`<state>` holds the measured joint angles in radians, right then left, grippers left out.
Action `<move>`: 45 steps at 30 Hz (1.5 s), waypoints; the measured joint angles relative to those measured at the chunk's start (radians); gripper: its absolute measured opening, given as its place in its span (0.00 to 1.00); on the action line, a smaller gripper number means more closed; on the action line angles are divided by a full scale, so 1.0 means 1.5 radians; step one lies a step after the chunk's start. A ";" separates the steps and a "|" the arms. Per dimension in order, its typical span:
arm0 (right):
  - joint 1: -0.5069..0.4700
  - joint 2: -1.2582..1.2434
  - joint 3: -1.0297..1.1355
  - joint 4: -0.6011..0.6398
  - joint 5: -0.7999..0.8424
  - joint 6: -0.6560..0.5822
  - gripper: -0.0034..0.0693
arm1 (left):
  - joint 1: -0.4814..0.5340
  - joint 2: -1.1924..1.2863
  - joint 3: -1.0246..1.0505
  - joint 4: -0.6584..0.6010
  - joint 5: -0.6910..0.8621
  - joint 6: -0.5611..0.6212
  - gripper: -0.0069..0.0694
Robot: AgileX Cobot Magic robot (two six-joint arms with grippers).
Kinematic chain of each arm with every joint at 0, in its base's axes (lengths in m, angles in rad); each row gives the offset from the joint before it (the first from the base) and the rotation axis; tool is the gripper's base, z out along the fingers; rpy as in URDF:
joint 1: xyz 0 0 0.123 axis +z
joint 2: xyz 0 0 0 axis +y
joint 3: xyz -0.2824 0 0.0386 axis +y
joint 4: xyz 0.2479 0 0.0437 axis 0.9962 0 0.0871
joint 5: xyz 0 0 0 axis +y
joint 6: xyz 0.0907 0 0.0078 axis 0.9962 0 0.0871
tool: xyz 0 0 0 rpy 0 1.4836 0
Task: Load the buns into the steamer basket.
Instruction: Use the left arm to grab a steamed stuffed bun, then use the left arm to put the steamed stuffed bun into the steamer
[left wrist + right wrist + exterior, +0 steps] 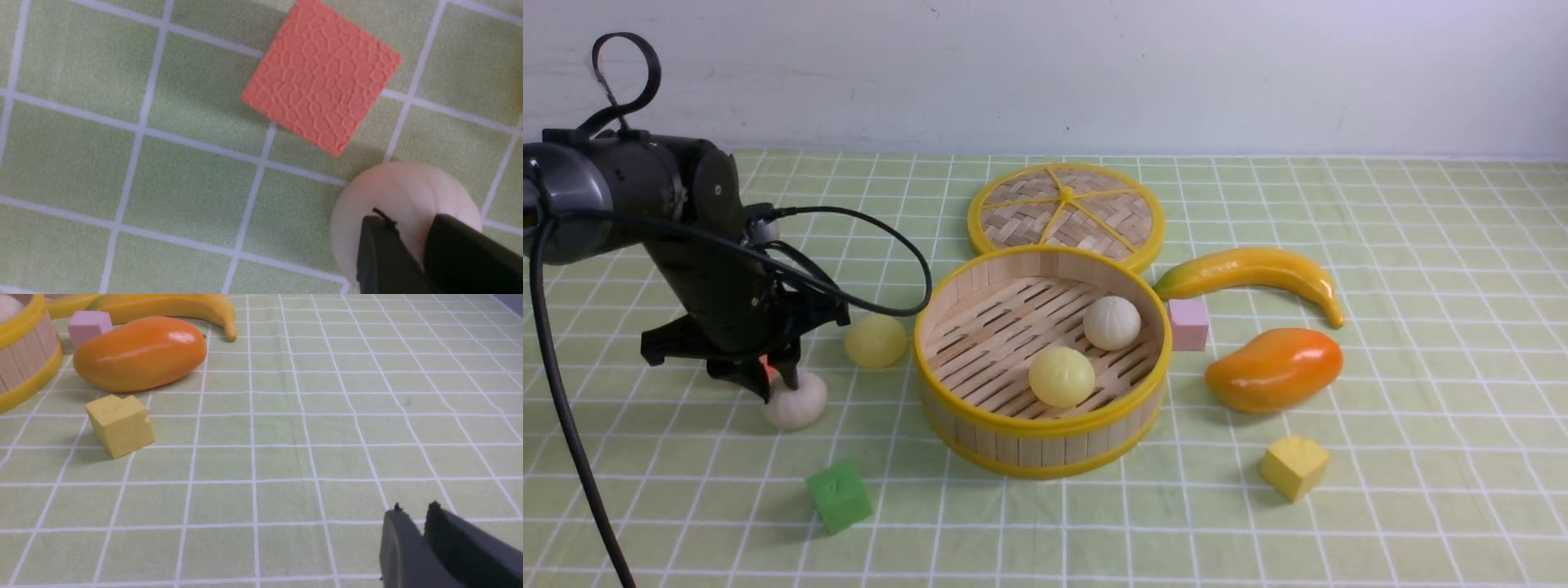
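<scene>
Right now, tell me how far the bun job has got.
Done: a smooth pale yellow bun and a pleated off-white bun lie in the round bamboo steamer basket. In hand: the left gripper is down on the second off-white bun; whether it grips, I cannot tell. Left: that one, plus the second pale yellow bun on the green checked cloth, left of the basket.

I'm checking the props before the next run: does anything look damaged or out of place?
Nothing is spilled or toppled. The yellow cube near the mango has a stepped notch in its top edge, as if chipped. Otherwise the basket stands upright with its lid flat behind it.
</scene>
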<state>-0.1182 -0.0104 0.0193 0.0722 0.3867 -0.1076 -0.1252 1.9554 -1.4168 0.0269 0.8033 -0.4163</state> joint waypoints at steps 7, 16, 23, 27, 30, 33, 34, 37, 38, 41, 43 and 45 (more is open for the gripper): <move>0.000 0.000 0.000 0.000 0.000 0.000 0.19 | 0.000 0.000 0.000 0.000 0.014 0.016 0.07; 0.000 0.000 0.000 0.000 0.000 0.000 0.19 | 0.000 -0.026 -0.009 -0.018 0.025 0.032 0.07; 0.000 0.000 0.000 0.000 0.000 0.000 0.20 | -0.001 -0.042 -0.030 -0.046 0.042 0.050 0.07; 0.000 0.000 0.000 0.000 0.000 0.000 0.20 | -0.001 -0.046 -0.035 -0.068 0.055 0.055 0.07; 0.000 0.000 0.000 0.000 0.000 0.000 0.21 | -0.001 -0.047 -0.048 -0.101 0.069 0.073 0.07; 0.000 0.000 0.000 0.000 0.000 0.000 0.21 | -0.002 -0.052 -0.086 -0.139 0.097 0.093 0.07; 0.000 0.000 0.000 0.000 0.000 0.000 0.22 | -0.007 -0.055 -0.112 -0.149 0.113 0.099 0.07; 0.000 0.000 0.000 0.000 0.000 0.000 0.22 | -0.029 -0.056 -0.160 -0.150 0.125 0.103 0.07; 0.000 0.000 0.000 0.000 0.000 0.000 0.22 | -0.049 -0.055 -0.176 -0.152 0.125 0.104 0.07; 0.000 0.000 0.000 0.000 0.000 0.000 0.22 | -0.095 -0.047 -0.199 -0.156 0.120 0.104 0.07; 0.000 0.000 0.000 0.000 0.000 0.000 0.22 | -0.119 -0.035 -0.207 -0.162 0.113 0.104 0.07; 0.000 0.000 0.000 0.000 0.000 0.000 0.23 | -0.136 -0.017 -0.210 -0.165 0.110 0.104 0.07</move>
<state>-0.1182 -0.0104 0.0193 0.0722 0.3867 -0.1076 -0.3292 1.9304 -1.7311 -0.2200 0.9690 -0.2598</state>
